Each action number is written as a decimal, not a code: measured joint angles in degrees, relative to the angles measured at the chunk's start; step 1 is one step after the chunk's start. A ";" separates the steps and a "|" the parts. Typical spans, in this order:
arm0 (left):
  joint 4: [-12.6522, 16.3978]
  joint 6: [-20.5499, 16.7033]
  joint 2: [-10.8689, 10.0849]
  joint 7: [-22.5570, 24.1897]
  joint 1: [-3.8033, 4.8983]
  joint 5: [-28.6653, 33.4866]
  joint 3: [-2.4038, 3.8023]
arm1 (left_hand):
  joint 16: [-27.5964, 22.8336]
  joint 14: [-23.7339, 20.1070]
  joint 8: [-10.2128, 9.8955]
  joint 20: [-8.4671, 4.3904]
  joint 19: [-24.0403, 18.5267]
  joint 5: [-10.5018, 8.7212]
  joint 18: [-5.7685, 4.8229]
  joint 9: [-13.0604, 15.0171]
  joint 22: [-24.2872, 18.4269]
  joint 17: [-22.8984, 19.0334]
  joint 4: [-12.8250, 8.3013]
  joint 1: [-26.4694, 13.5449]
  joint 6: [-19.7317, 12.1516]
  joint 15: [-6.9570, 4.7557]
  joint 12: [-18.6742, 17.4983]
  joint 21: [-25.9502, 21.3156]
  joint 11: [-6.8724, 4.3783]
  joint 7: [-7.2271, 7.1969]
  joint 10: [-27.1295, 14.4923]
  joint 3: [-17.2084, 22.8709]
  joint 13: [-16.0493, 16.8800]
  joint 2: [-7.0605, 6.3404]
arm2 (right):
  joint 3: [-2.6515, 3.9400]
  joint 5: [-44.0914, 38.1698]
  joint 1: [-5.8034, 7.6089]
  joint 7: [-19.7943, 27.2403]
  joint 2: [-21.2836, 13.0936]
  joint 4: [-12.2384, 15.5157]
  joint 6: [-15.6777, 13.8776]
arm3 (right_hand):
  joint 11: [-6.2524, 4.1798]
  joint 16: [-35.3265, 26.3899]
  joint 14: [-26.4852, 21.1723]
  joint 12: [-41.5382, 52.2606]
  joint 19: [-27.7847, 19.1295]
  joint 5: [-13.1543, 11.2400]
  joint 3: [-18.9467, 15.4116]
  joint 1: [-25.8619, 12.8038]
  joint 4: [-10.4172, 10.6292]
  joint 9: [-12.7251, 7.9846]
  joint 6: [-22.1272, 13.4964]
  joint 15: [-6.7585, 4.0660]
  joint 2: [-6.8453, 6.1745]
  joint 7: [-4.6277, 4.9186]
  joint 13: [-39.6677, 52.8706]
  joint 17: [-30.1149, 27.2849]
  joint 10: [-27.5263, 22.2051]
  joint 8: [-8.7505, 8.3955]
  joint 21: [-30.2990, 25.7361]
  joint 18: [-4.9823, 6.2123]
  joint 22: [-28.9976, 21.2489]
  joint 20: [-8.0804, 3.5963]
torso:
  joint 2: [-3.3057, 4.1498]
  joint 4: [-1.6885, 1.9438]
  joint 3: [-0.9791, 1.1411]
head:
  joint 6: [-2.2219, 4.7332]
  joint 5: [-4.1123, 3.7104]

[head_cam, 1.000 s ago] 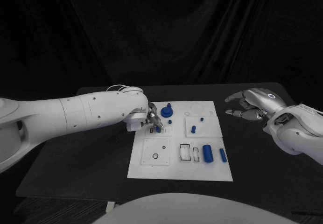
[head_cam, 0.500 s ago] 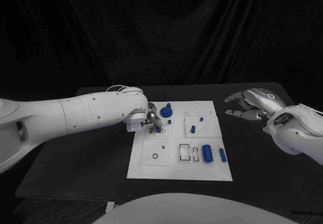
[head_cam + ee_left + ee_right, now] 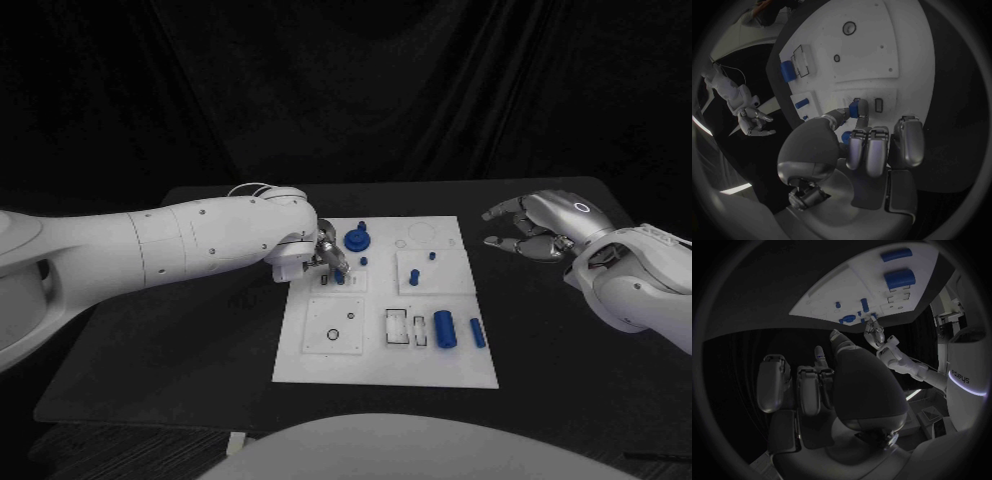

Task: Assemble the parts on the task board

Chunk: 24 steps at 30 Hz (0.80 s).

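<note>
Black table [image 3: 173, 350] with a matte top, black curtain [image 3: 346, 90] hanging in folds behind, dim light

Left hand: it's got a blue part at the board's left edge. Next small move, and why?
Probably a short straight press down, then release. The left hand pinches a small blue peg between its fingers, upright over the task board next to a small rectangular slot. Whether the peg is fully seated cannot be told. The right hand hovers off the board, holding nothing.
</note>
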 measured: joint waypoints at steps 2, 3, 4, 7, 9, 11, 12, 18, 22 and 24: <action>0.01 -0.14 0.00 0.02 0.00 0.00 0.00 | 0.00 0.00 0.00 0.00 0.00 0.00 0.00 0.00 0.00 0.00 0.00 0.00 0.00 0.00 0.00 0.00 0.00 -0.01 0.00 0.00 0.00 0.00 | 0.00 0.01 -0.06 -0.02 -0.01 -0.01 0.03 | 0.00 0.00 0.00 0.00 0.00 0.00 0.00 0.00 0.00 0.00 0.00 0.00 0.00 0.00 0.00 0.00 0.00 0.00 0.00 0.00 0.00 0.00 | 0.02 0.00 0.01 | 0.00 0.05; 0.02 -0.19 0.00 0.03 0.00 -0.01 0.00 | 0.00 0.00 0.00 0.00 0.00 0.00 0.00 0.00 0.00 0.00 0.00 0.00 -0.01 0.00 0.00 0.00 0.00 -0.01 0.00 0.00 0.00 0.00 | 0.00 0.01 -0.07 -0.02 -0.01 -0.01 0.05 | 0.00 0.00 0.00 0.00 0.00 0.00 0.00 0.00 0.00 0.00 0.00 0.00 0.00 0.00 0.00 0.00 0.00 0.00 0.00 0.00 0.00 0.00 | 0.02 0.01 0.02 | 0.00 0.09; 0.02 -0.23 -0.01 0.04 -0.01 -0.01 0.00 | 0.00 0.00 0.00 0.00 0.00 0.00 0.01 0.00 0.00 0.00 0.00 0.00 -0.01 0.00 0.00 0.00 0.00 -0.01 0.00 0.00 0.00 0.00 | 0.00 0.01 -0.08 -0.03 -0.02 -0.02 0.06 | 0.00 0.00 0.00 0.00 0.00 0.00 0.00 0.00 0.00 0.00 0.00 0.00 0.00 0.00 0.00 0.00 0.00 0.00 0.00 0.00 0.00 0.00 | 0.02 0.02 0.02 | 0.00 0.12; 0.07 -0.34 -0.04 0.08 -0.02 -0.02 -0.01 | 0.00 0.00 0.00 0.00 0.00 -0.01 0.00 0.01 0.00 0.00 0.00 0.00 -0.06 0.00 0.00 0.00 0.00 -0.07 0.00 0.00 0.00 0.00 | 0.00 0.01 -0.09 -0.05 -0.02 -0.02 0.12 | 0.00 0.00 0.00 0.00 0.00 0.00 0.00 0.00 0.00 0.00 0.00 0.00 0.00 0.00 0.00 0.00 0.00 0.00 0.00 0.00 0.00 0.00 | 0.03 0.03 0.02 | 0.00 0.15; 0.08 -0.39 -0.05 0.11 -0.02 -0.02 -0.01 | 0.00 0.00 0.00 0.00 0.00 -0.01 0.00 0.01 0.00 0.00 0.00 0.00 -0.06 0.00 0.00 0.00 0.00 -0.07 0.00 0.00 0.00 -0.01 | 0.00 0.02 -0.11 -0.07 -0.04 -0.03 0.16 | 0.00 0.00 0.00 0.00 0.00 0.00 0.00 0.00 0.00 -0.05 0.00 0.00 0.00 0.00 0.00 0.00 0.00 0.00 0.00 0.00 0.00 0.00 | 0.05 0.03 0.02 | 0.00 0.20; 0.10 -0.43 -0.05 0.13 -0.02 -0.02 0.00 | 0.00 0.00 0.00 0.00 0.00 -0.02 0.00 0.01 0.00 0.00 0.00 -0.01 -0.06 0.00 0.00 0.00 0.00 -0.07 0.00 0.00 0.00 -0.01 | 0.00 0.02 -0.13 -0.09 -0.06 -0.03 0.20 | 0.00 0.00 0.00 0.00 -0.03 0.00 0.00 -0.02 0.00 -0.05 0.08 0.00 0.02 0.08 0.00 0.00 0.00 0.00 0.00 0.00 0.00 0.03 | 0.05 0.03 0.02 | 0.00 0.22; 0.11 -0.44 -0.05 0.14 -0.02 -0.02 0.00 | 0.00 0.00 0.00 0.00 0.00 -0.02 0.00 0.01 0.00 0.00 0.00 -0.01 -0.06 0.00 0.00 0.00 0.00 -0.07 0.00 0.00 0.00 -0.01 | 0.00 0.03 -0.14 -0.09 -0.06 -0.03 0.22 | 0.00 0.00 0.00 0.00 -0.21 0.00 0.00 -0.18 0.00 -0.04 0.21 0.00 0.18 0.21 0.00 0.00 0.00 0.00 0.00 0.00 -0.01 0.21 | 0.05 0.03 0.02 | 0.00 0.23; 0.26 -0.44 -0.04 0.16 -0.02 -0.05 -0.01 | 0.00 0.00 -0.06 0.00 0.00 0.06 0.00 -0.07 0.00 0.00 -0.01 -0.08 -0.08 0.00 0.00 0.00 0.00 -0.08 0.00 -0.01 0.00 -0.08 | 0.00 0.03 -0.16 -0.13 -0.08 -0.04 0.35 | 0.00 0.00 0.00 0.00 -0.21 0.00 0.00 -0.24 0.00 -0.04 0.21 0.00 0.24 0.21 0.00 0.00 0.00 0.00 0.00 0.01 -0.01 0.21 | 0.05 0.04 0.01 | 0.00 0.24; 0.42 -0.33 -0.02 0.16 -0.04 -0.05 -0.03 | 0.00 0.00 -0.07 0.00 0.00 0.06 0.00 -0.13 0.00 0.00 -0.01 -0.08 -0.08 0.00 0.00 0.00 0.00 -0.09 0.00 -0.01 0.00 -0.09 | 0.00 0.04 -0.17 -0.16 -0.08 -0.04 0.44 | 0.00 0.00 0.00 0.00 -0.21 0.00 0.00 -0.24 0.00 -0.04 0.21 0.00 0.24 0.21 0.02 0.00 0.00 0.00 0.00 0.00 -0.01 0.21 | 0.05 0.05 0.01 | 0.00 0.32; 0.45 -0.27 -0.03 0.16 -0.05 -0.06 -0.03 | 0.00 0.00 -0.07 0.00 0.00 0.06 0.01 -0.13 0.00 0.00 -0.01 -0.08 -0.08 0.00 0.00 0.00 0.00 -0.09 0.00 -0.01 0.00 -0.09 | 0.00 0.04 -0.17 -0.18 -0.09 -0.04 0.49 | 0.00 0.00 0.00 0.00 -0.21 0.00 0.00 -0.24 0.00 -0.04 0.21 0.00 0.24 0.21 0.04 0.00 0.00 0.00 0.00 0.00 -0.01 0.21 | 0.05 0.07 0.01 | 0.00 0.32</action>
